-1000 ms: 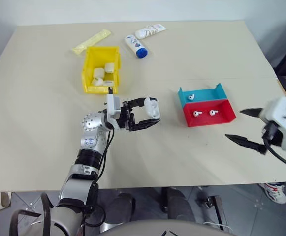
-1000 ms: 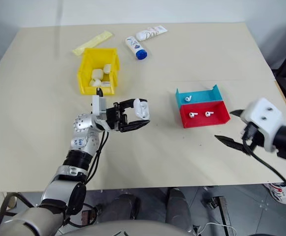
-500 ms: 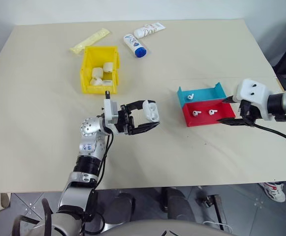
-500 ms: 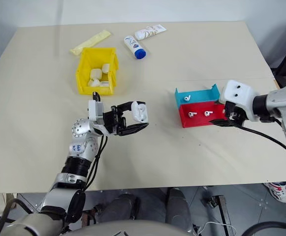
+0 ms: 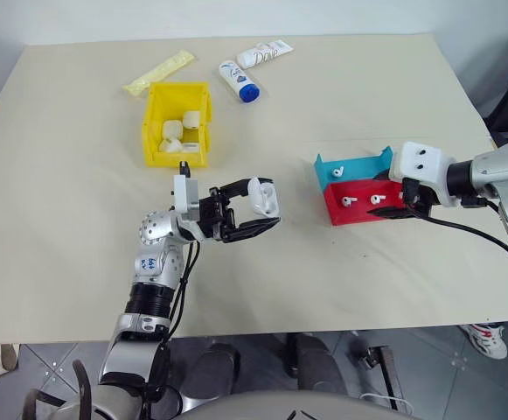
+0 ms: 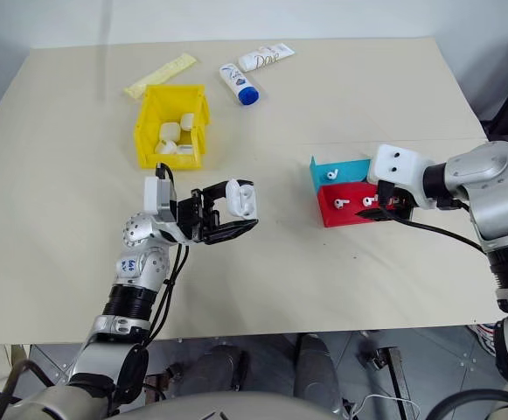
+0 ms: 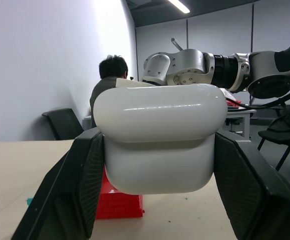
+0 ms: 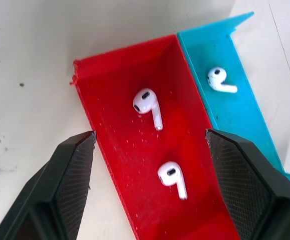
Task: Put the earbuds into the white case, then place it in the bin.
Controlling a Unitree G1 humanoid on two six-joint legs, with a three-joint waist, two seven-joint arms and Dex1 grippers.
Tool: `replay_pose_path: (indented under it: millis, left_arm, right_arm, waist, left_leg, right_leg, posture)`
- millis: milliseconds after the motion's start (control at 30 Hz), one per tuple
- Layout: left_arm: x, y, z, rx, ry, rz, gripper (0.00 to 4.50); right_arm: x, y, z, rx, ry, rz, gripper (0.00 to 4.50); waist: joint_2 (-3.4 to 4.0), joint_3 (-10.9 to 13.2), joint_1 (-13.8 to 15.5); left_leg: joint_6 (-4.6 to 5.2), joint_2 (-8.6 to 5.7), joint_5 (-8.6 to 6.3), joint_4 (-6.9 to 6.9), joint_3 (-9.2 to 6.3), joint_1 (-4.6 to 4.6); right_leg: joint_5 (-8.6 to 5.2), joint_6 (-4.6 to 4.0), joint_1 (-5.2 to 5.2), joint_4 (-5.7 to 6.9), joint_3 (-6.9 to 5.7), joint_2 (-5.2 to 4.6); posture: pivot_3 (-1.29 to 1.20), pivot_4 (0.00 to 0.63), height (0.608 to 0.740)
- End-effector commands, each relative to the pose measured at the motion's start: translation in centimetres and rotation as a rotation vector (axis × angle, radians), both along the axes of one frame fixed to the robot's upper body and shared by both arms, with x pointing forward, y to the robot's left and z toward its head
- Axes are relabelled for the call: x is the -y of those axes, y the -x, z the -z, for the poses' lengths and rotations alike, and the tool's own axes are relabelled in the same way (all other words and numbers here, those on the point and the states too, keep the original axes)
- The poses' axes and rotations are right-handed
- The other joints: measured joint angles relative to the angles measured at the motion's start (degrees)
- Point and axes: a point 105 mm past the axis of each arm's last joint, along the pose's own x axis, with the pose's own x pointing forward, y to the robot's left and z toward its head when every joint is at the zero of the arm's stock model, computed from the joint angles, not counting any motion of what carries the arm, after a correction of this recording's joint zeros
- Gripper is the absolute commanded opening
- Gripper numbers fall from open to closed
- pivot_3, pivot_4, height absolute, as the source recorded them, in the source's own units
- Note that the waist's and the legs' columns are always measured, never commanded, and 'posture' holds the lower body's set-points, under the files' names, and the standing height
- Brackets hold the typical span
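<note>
Two earbuds (image 8: pixel 148 106) lie in the red tray (image 8: pixel 115 150), stems toward three o'clock, directly below the spread right pincer (image 8: pixel 149 150), the nearer arm. At nine o'clock, the left pincer (image 5: pixel 255 213) pinches the white case (image 5: pixel 265 197) above the tabletop (image 5: pixel 341 297).

Left gripper (image 5: pixel 265 211) clamps white case (image 5: pixel 264 198) above table; right gripper (image 5: pixel 387 199) spread over red tray (image 5: pixel 398 206), two earbuds (image 5: pixel 363 200) inside.

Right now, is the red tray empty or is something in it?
Not empty. The red tray holds two earbuds, lying apart on its floor, with the open right gripper above them.
</note>
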Motion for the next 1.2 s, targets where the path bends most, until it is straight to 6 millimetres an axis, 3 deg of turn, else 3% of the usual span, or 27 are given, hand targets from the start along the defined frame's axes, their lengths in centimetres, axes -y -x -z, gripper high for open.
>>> replay_pose_path:
  millis: [33, 367, 467, 567, 633, 967, 1067, 1200]
  left_arm:
    - [-0.2, 0.0, -1.2, 0.041, 0.022, 0.005, 2.81]
    - [0.0, 0.0, -1.0, 0.045, 0.005, -0.007, 2.81]
    - [0.0, 0.0, -0.9, 0.045, 0.004, -0.016, 2.81]
    - [0.0, 0.1, -0.8, 0.045, 0.003, -0.027, 2.81]
    - [0.0, 0.1, -0.8, 0.046, 0.002, -0.032, 2.81]
    - [-0.1, 0.4, -0.6, 0.047, -0.003, -0.045, 2.81]
    - [-0.1, 0.5, -0.5, 0.047, -0.009, -0.049, 2.81]
    - [-0.2, 0.7, -0.4, 0.047, -0.013, -0.057, 2.81]
  right_arm:
    - [0.8, -0.4, -0.7, 0.052, 0.014, 0.033, 3.61]
    - [2.2, -2.1, 0.1, 0.036, 0.100, 0.040, 3.61]
    - [2.2, -2.4, 0.1, 0.033, 0.116, 0.026, 3.06]
    - [2.0, -2.7, 0.2, 0.014, 0.128, 0.010, 3.06]
    - [2.0, -2.9, 0.2, 0.006, 0.136, 0.004, 2.74]
    - [1.5, -3.7, 0.5, -0.013, 0.177, -0.039, 2.74]
    - [1.2, -4.0, 0.9, -0.031, 0.193, -0.051, 2.20]
    - [1.0, -4.0, 1.3, -0.046, 0.216, -0.076, 2.20]
  waist:
    - [0.00, 0.00, 0.06]
    - [0.01, 0.00, -1.00]
    - [0.01, 0.00, -1.19]
    - [0.01, 0.00, -1.24]
    - [0.02, 0.00, -1.27]
    - [0.03, 0.00, -1.23]
    - [0.03, -0.01, -1.32]
    - [0.04, -0.01, -1.31]
  left_leg:
    - [0.00, 0.00, 0.00, 0.00, 0.00, 0.00]
    - [-0.01, 0.01, 0.01, -0.03, 0.01, 0.00]
    - [-0.01, 0.01, 0.01, -0.04, 0.01, 0.00]
    - [-0.01, 0.00, 0.01, -0.04, 0.02, -0.01]
    - [-0.01, 0.01, 0.01, -0.04, 0.01, -0.01]
    - [-0.01, 0.00, 0.01, -0.04, 0.01, -0.02]
    - [-0.01, -0.01, 0.01, -0.03, 0.02, -0.02]
    - [-0.02, 0.00, 0.01, -0.04, 0.02, -0.03]
  right_leg:
    - [0.00, 0.00, 0.00, 0.00, 0.00, 0.00]
    - [0.00, 0.00, -0.02, 0.02, 0.00, 0.02]
    - [0.00, -0.01, -0.01, 0.01, 0.00, 0.02]
    - [0.00, -0.01, -0.03, 0.01, 0.00, 0.01]
    - [0.00, -0.01, -0.02, 0.01, 0.00, 0.02]
    - [0.01, -0.01, -0.04, 0.02, 0.01, 0.01]
    - [0.01, -0.01, -0.03, 0.01, 0.01, 0.00]
    - [0.01, -0.01, -0.07, 0.02, 0.01, 0.02]
  posture:
    - [0.00, 0.150, 0.740]
    - [0.00, 0.150, 0.740]
    - [0.00, 0.150, 0.740]
    - [0.00, 0.150, 0.740]
    - [0.00, 0.150, 0.740]
    - [0.00, 0.150, 0.740]
    - [0.00, 0.150, 0.740]
    - [0.00, 0.150, 0.740]
